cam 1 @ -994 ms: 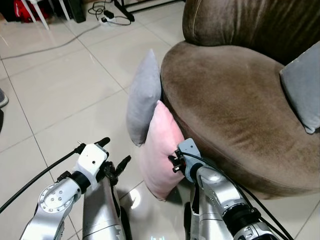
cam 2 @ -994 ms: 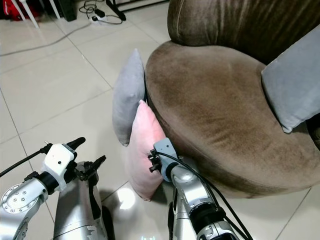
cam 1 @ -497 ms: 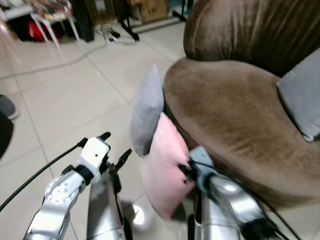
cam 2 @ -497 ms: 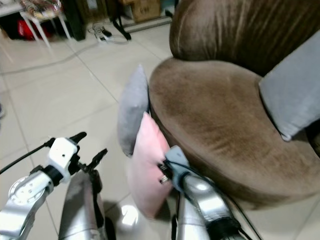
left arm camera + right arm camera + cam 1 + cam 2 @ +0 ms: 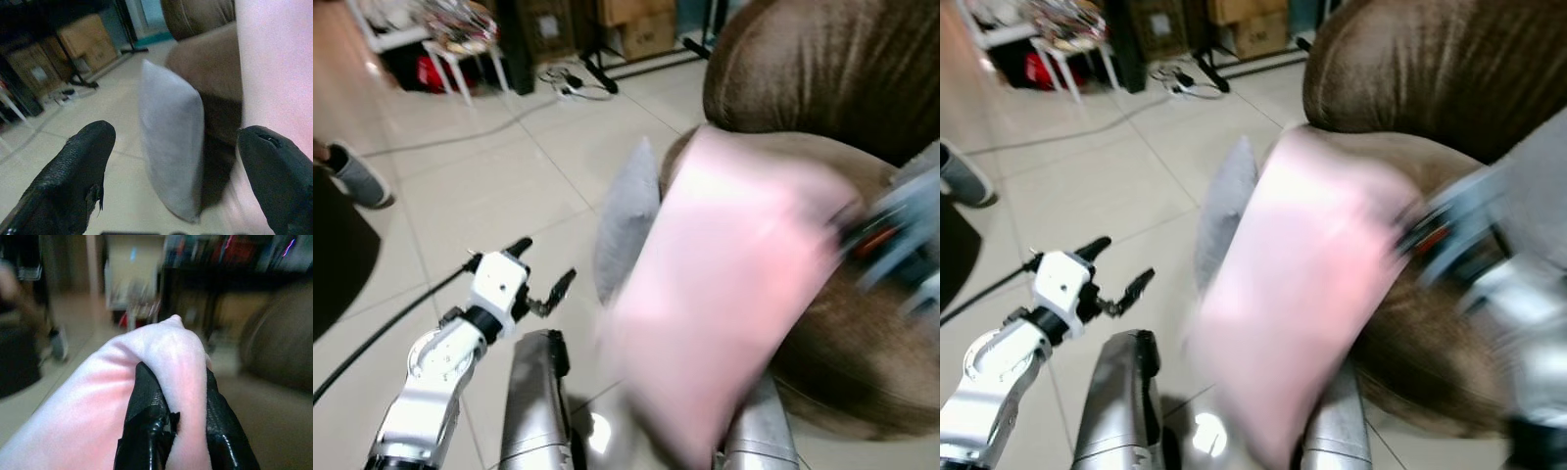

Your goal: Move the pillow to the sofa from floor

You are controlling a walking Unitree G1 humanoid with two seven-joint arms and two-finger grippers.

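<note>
Pinched a fold of the soft pink square pillow (image 5: pixel 161 362) between the 2 black fingers (image 5: pixel 146 411) of the right gripper (image 5: pixel 171 396), the fabric bunched up over the fingertips in the right wrist view, so gripped by 1 edge rather than cradled. Hung in mid-air by that grip, tilted and motion-blurred, clear of the pale tiled floor (image 5: pixel 460 186) and out in front of the seat of the rounded brown velvet sofa (image 5: pixel 803 59); upper corner level with the seat cushion, lower corner dangling towards the robot. Judged as mid-carry: lifted but not yet set down on the seat. Probably held by the edge because no other purchase offered on so floppy a thing, hence the swing.

Spread wide and empty, the left gripper (image 5: pixel 540 284), raised low over the tiles on the robot's left, just beside the hanging pillow without touching it; likely kept there to stay out of the way, or ready to steady the loose end.

Left leaning upright against the sofa's front, a grey fabric cushion (image 5: pixel 171 156), its foot on the floor, partly behind the pink one from the head view. Farther off, a person's grey shoe (image 5: pixel 357 176) and cables (image 5: pixel 573 83) on the tiles.

Risk, as a judgement: slip of the fold during the swing.
</note>
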